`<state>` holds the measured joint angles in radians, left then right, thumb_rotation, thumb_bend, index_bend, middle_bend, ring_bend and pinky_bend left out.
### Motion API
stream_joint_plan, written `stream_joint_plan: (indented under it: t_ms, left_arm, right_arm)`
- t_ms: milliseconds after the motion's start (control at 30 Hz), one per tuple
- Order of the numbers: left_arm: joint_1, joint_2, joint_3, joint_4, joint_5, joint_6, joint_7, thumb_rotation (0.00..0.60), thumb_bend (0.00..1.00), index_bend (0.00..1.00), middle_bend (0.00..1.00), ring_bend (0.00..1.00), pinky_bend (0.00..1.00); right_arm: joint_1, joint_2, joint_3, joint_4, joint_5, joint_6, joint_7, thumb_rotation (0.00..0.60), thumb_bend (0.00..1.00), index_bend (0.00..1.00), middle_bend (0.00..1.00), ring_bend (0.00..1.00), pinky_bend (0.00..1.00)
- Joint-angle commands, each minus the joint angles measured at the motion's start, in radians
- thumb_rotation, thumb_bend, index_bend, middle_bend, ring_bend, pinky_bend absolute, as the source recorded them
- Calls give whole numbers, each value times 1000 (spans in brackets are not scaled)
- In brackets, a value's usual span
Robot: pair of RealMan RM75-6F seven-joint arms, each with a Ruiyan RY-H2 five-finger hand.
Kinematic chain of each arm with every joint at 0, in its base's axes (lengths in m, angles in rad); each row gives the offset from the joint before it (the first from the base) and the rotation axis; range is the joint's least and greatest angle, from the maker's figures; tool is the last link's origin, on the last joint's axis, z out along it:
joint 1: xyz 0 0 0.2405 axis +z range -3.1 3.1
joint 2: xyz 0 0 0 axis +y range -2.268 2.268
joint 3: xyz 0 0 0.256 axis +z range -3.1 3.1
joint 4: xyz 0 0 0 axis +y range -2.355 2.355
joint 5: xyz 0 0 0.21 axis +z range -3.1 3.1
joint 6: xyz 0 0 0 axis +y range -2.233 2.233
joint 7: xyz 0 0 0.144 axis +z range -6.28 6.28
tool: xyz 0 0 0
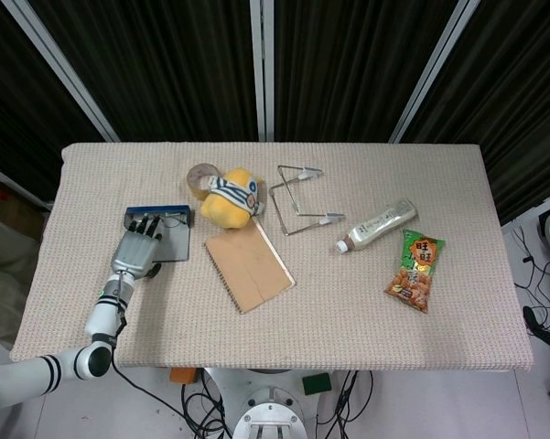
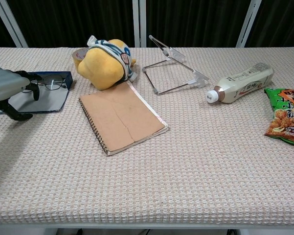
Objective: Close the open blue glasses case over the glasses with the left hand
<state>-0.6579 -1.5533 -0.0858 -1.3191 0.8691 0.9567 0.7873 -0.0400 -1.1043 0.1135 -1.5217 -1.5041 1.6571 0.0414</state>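
The blue glasses case (image 1: 171, 235) (image 2: 46, 99) lies open and flat at the table's left, its lid spread toward the front. The glasses (image 2: 53, 85) rest in its rear tray. My left hand (image 1: 134, 251) (image 2: 9, 90) hovers over the case's left front part, palm down, its dark fingertips (image 2: 33, 84) curled over the lid near the glasses. It holds nothing. Whether the fingers touch the lid cannot be told. The right hand appears in neither view.
A yellow plush toy (image 1: 229, 198) and a tape roll (image 1: 201, 176) sit just right of the case. A brown spiral notebook (image 1: 248, 266) lies in front of the toy. Farther right are a wire stand (image 1: 297, 197), a bottle (image 1: 377, 225) and a snack bag (image 1: 417, 269).
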Motion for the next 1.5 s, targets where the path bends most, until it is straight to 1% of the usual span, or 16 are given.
stream_joint_plan:
  t_ms: [33, 133, 200, 233, 300, 367, 467, 633, 867, 967, 1033, 1167, 1233, 1267, 1400, 1500]
  left_arm:
    - [-7, -10, 3, 17, 1, -2, -6, 458, 228, 319, 0, 0, 140]
    - [-7, -23, 5, 44, 26, 16, -20, 468, 228, 349, 0, 0, 140]
    - [-4, -35, 6, 68, 45, 30, -35, 515, 233, 374, 0, 0, 140]
    - [-3, -42, 5, 79, 55, 39, -45, 561, 252, 392, 0, 0, 140]
    - [4, -58, 5, 105, 87, 58, -79, 597, 306, 417, 0, 0, 140]
    - [12, -77, 4, 137, 129, 85, -123, 600, 384, 437, 0, 0, 140]
    - [20, -96, 6, 179, 177, 111, -170, 600, 453, 470, 0, 0, 140]
    - [27, -125, 2, 251, 238, 121, -265, 600, 466, 486, 0, 0, 142]
    - [24, -155, 0, 322, 271, 84, -323, 600, 465, 480, 0, 0, 143]
    - [28, -173, -1, 356, 292, 92, -350, 600, 466, 543, 0, 0, 143]
    - [34, -179, -2, 370, 304, 101, -359, 600, 474, 617, 0, 0, 143]
    - [69, -159, 0, 346, 327, 164, -369, 600, 484, 684, 0, 0, 143]
    - [109, -127, 11, 290, 338, 213, -372, 600, 484, 697, 0, 0, 143]
    - [129, -109, 20, 260, 346, 239, -371, 600, 484, 706, 0, 0, 143]
    - [216, -16, 86, 134, 409, 354, -329, 600, 483, 722, 0, 0, 143]
    - [248, 32, 109, 77, 446, 400, -305, 600, 482, 722, 0, 0, 143]
  right_arm:
    - [0, 0, 1, 1, 1, 2, 1, 600, 304, 0, 0, 0, 0]
    - [0, 0, 2, 2, 1, 2, 2, 600, 304, 0, 0, 0, 0]
    - [1, -1, 1, 3, 1, -1, 1, 600, 305, 0, 0, 0, 0]
    - [1, -1, 1, 4, 1, -2, 2, 600, 305, 0, 0, 0, 0]
    - [2, -3, 0, 6, 1, -4, 2, 600, 305, 0, 0, 0, 0]
    - [3, -5, 0, 8, 1, -4, 1, 600, 304, 0, 0, 0, 0]
    - [4, -5, 1, 8, 0, -4, 1, 600, 305, 0, 0, 0, 0]
    - [6, -4, 1, 4, -3, -4, -7, 600, 305, 0, 0, 0, 0]
    - [5, 1, 2, -5, -3, -1, -15, 600, 305, 0, 0, 0, 0]
    - [4, 4, 3, -9, -2, 0, -17, 600, 305, 0, 0, 0, 0]
    - [4, 5, 3, -12, -2, 1, -18, 600, 305, 0, 0, 0, 0]
    - [4, 8, 4, -14, -4, 4, -15, 600, 305, 0, 0, 0, 0]
    - [2, 8, 4, -13, -4, 7, -10, 600, 305, 0, 0, 0, 0]
    - [2, 9, 4, -12, -4, 7, -8, 600, 306, 0, 0, 0, 0]
    - [-2, 8, 2, 1, 1, 5, 6, 600, 305, 0, 0, 0, 0]
    - [0, 2, -2, 12, 1, -3, 11, 600, 305, 0, 0, 0, 0]
